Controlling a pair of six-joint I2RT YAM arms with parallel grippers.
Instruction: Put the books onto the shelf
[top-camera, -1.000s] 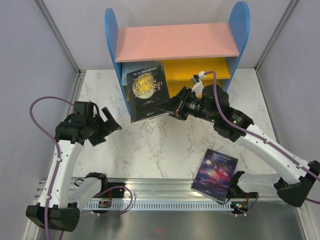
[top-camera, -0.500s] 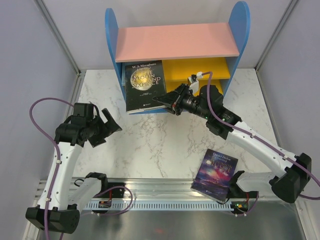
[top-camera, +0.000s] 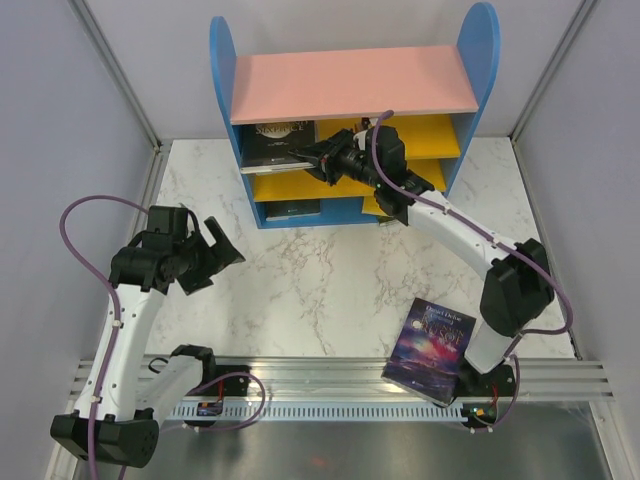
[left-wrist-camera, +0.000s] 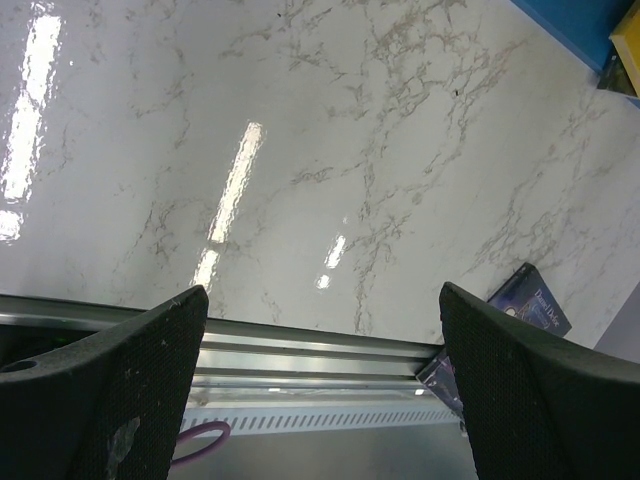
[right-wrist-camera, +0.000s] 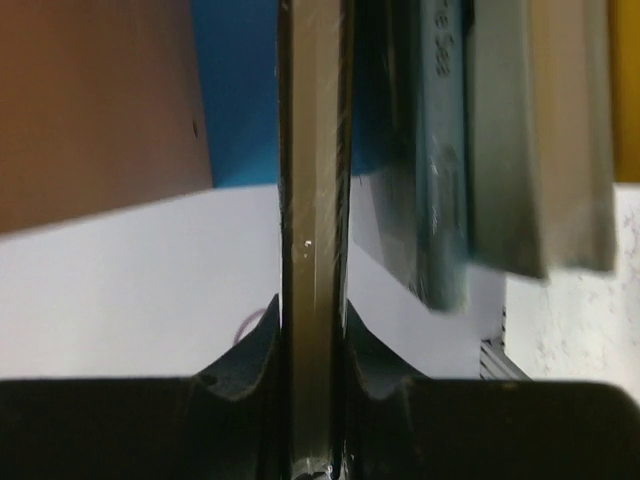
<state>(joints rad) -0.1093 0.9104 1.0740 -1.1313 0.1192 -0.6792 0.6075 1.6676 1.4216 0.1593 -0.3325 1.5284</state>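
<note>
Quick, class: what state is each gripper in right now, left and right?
Left gripper: open, holding nothing.
Right gripper: closed on the black book.

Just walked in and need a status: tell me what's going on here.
The right hand grips the black book, which sits partly inside the upper shelf of the bookcase. The left hand hangs open over the marble table, holding nothing. A blue-purple galaxy book lies at the table's near edge, not yet shelved.

marble table (top-camera: 330, 285), blue shelf (top-camera: 355, 85), galaxy book (top-camera: 430, 338)
</note>
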